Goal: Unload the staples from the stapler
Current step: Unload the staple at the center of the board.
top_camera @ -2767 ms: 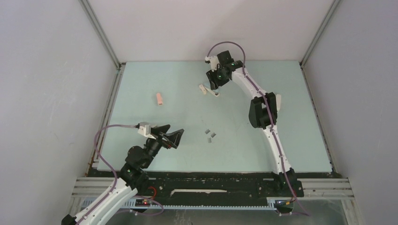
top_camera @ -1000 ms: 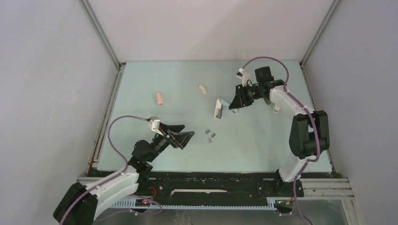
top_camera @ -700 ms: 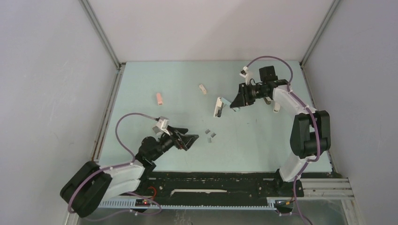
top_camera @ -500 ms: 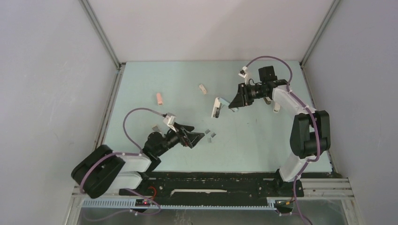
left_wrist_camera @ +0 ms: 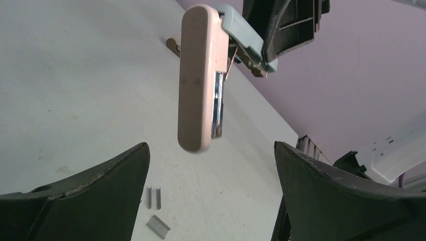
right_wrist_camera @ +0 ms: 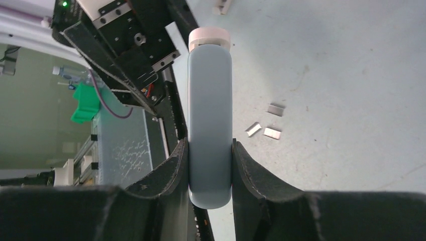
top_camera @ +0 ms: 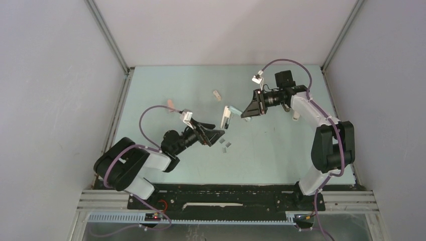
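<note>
Clamping the blue-topped pale plastic stapler (right_wrist_camera: 210,100), the right gripper (right_wrist_camera: 210,150) may slip. The wide-spread left gripper (top_camera: 216,133) beneath could jolt it.

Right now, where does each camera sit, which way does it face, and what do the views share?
Top external: high behind the robot, looking down on the table; the left arm and the right arm show.
Left wrist: on the left gripper, looking ahead and down at the hanging stapler; its open fingers show below.
Right wrist: on the right gripper, looking along the stapler toward the left arm; its fingers clamp it.
Shared: all three show the stapler and the staples.
</note>
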Tool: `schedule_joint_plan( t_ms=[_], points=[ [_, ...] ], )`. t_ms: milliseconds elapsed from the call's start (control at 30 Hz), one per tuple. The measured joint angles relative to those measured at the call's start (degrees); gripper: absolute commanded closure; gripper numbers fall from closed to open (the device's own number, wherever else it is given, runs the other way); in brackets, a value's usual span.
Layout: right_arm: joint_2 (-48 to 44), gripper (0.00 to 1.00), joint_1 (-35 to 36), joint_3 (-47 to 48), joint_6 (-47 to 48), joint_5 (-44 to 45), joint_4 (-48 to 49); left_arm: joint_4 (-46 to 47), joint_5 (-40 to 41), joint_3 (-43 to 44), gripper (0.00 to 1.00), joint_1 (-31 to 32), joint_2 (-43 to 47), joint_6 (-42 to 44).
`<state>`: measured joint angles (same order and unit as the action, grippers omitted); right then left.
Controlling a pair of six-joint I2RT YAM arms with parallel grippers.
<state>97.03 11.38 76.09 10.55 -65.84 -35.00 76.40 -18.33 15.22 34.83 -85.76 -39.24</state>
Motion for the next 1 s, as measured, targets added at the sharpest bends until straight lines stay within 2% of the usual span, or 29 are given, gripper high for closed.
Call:
schedule_joint_plan(
  t_ms=[233,433,500,633,733,900,1000],
  points=[
    [-0.2,1.00,1.1,0.0,1.0,-4.2,-0.3,1.1,-4.9,4.3,0.11,-0.5,-3.4,-4.4],
    [-0.6,1.00,1.2,0.0,1.3,-6.7,-0.5,1.7,-8.9,5.6,0.40,-0.8,-4.8,-8.0],
    [-0.8,1.00,1.2,0.0,1.4,-7.1,-0.5,1.9,-10.3,6.6,0.46,-1.0,-5.2,-9.6],
    [-0.8,1.00,1.1,0.0,2.0,-8.2,-0.6,1.8,-12.1,8.2,0.82,-1.6,-5.9,-11.7],
    [-1.0,1.00,1.0,0.0,3.7,-7.4,-1.5,1.9,-13.6,8.3,0.99,-2.6,-6.5,-12.1],
    [-1.0,1.00,0.7,0.1,10.6,-3.4,-6.3,0.5,-17.8,8.4,1.00,-4.9,-7.8,-9.0],
    [-1.0,1.00,1.0,0.1,16.2,-0.3,-10.1,-1.6,-19.8,8.5,1.00,-5.7,-8.0,-3.9]
  ],
)
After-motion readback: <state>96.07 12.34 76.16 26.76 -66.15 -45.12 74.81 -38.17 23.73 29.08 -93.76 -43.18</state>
